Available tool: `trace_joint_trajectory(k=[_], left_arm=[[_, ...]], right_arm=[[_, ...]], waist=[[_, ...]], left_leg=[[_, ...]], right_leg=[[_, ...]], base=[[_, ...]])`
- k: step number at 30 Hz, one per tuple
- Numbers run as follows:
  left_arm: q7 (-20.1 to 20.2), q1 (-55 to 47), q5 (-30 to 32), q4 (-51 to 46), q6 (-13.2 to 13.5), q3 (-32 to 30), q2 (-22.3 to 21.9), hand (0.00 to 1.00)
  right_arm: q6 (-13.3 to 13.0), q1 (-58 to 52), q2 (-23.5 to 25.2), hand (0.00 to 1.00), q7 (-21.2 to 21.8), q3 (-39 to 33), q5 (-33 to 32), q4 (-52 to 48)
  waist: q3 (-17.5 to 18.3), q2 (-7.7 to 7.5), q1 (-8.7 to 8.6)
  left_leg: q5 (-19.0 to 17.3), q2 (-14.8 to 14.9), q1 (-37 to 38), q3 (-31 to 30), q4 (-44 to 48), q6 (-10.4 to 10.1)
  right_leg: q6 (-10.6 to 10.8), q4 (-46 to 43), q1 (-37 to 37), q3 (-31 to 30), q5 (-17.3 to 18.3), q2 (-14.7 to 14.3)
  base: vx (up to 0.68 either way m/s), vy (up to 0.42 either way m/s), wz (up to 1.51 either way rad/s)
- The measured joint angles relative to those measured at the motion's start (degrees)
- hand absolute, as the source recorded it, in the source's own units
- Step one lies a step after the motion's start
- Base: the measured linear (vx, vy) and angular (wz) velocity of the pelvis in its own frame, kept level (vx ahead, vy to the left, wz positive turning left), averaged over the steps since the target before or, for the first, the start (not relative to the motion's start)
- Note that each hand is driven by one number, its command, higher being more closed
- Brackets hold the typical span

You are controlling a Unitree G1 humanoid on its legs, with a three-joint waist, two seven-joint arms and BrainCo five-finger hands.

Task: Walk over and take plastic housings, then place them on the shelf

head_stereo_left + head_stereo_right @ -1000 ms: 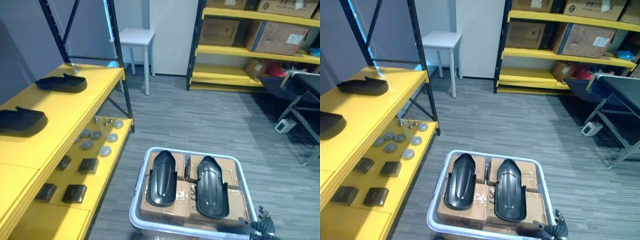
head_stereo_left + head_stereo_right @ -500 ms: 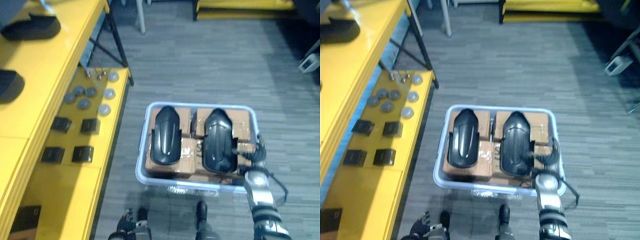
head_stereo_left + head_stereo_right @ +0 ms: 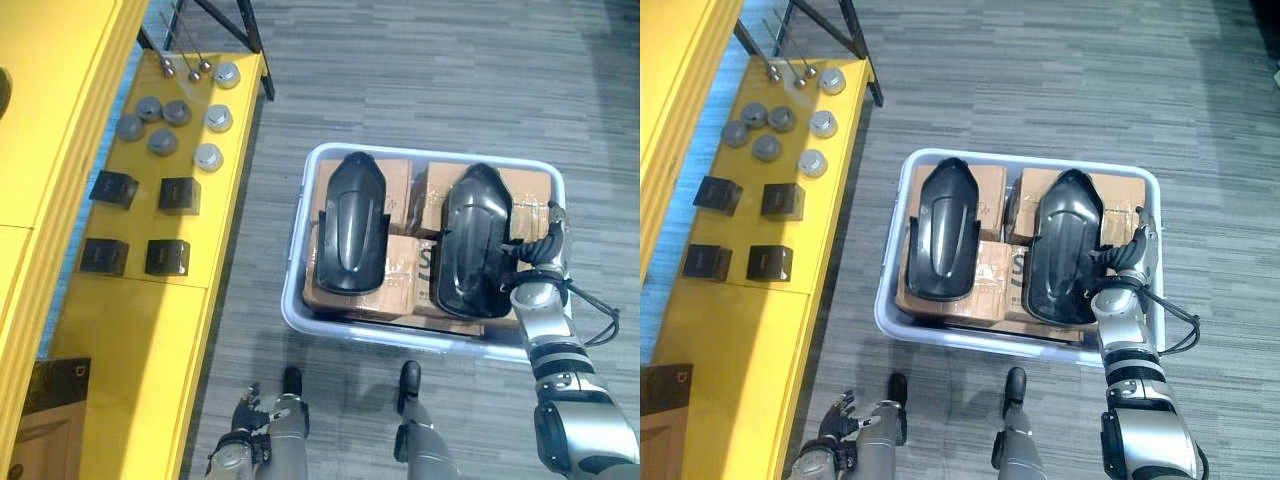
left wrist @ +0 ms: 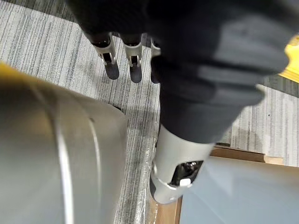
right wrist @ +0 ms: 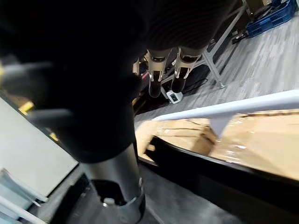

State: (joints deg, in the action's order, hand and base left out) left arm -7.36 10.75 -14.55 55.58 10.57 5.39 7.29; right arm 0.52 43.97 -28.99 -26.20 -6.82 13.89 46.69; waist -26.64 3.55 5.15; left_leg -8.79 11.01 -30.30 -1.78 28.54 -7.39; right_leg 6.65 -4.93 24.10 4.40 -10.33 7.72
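Left eye view: 2 black plastic housings, left housing and right housing, side by side on cardboard boxes in white bin; right hand just beside right housing's outer edge; left hand low, well apart from bin

Right wrist view: right hand's fingers straight, released, grasping nothing; right housing beneath them

Left wrist view: left hand's fingers straight, empty, over grey floor

**Tub on floor, shelf to its left**

Tub sits on the floor, right of the shelf. Cardboard boxes packed inside. Two housings lie on them side by side: left housing, right housing. Right hand at right housing's outer edge. On the shelf's lower level, round parts behind, square blocks in front.
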Motion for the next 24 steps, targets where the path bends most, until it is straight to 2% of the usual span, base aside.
trace_joint_trajectory(k=[6, 7, 11, 18, 22, 24], left_arm=[[-0.81, 2.63, -0.83, 1.83, 0.01, 0.02, 0.03, 0.0], [-1.36, 2.95, -1.13, 1.87, -0.01, 0.02, 0.14, 0.0], [-2.0, 5.15, -1.78, 3.23, -0.01, 0.1, -0.01, 0.0], [-2.38, 7.59, -3.15, 2.89, -0.36, -2.1, -1.15, 0.0], [-2.75, 7.56, -3.31, 1.73, -0.81, -2.8, -1.45, 0.0], [-3.9, 7.55, -3.32, 0.8, -0.89, -2.92, -2.61, 0.0]], right_arm=[[0.2, 1.52, -0.38, 0.0, 2.04, 3.89, 0.14, 5.71], [0.3, 2.26, -0.49, 1.0, 2.18, 3.89, 0.0, 6.63], [-0.07, 8.16, -2.4, 1.0, 2.78, 4.02, -1.21, 13.17], [-0.12, 11.29, -5.62, 1.0, 2.7, 5.64, -3.24, 13.35], [0.8, 12.07, -5.31, 1.0, 2.89, 8.13, -3.18, 13.23], [1.16, 11.8, -3.42, 1.0, 2.8, 8.01, -3.08, 12.86]], waist=[[-0.32, -0.04, 0.07], [-0.51, -0.07, -0.1], [-0.59, -0.18, 0.27], [-0.62, -0.14, 0.54], [-0.6, -0.16, 0.28], [-0.6, -0.18, 0.39]], left_leg=[[0.01, 0.14, -3.14, -0.85, 1.1, -0.01], [0.01, 0.14, -3.85, -1.4, 1.49, -0.01], [0.01, 0.13, -6.75, -2.01, 2.83, -0.01], [0.38, -0.1, -11.29, -3.51, 4.46, 0.23], [0.79, -0.01, -11.24, -4.31, 4.04, -0.07], [1.49, -0.04, -9.74, -4.14, 2.88, -0.56]], right_leg=[[-0.01, -0.71, 2.55, 0.63, 0.0, -0.21], [-0.01, -0.75, 2.74, 0.96, 0.0, -0.29], [0.16, -2.55, 5.63, 1.06, 0.17, -0.29], [0.76, -8.41, 11.42, 1.91, 2.43, 0.14], [0.09, -10.5, 12.0, 2.68, 3.41, 0.14], [-0.11, -10.57, 11.15, 2.7, 3.42, 0.26]], base=[[0.0, -0.003, 0.03], [0.0, 0.002, 0.11], [-0.03, -0.006, 0.02], [-0.05, -0.029, 0.06], [-0.01, -0.038, 0.08], [0.03, -0.028, 0.05]])
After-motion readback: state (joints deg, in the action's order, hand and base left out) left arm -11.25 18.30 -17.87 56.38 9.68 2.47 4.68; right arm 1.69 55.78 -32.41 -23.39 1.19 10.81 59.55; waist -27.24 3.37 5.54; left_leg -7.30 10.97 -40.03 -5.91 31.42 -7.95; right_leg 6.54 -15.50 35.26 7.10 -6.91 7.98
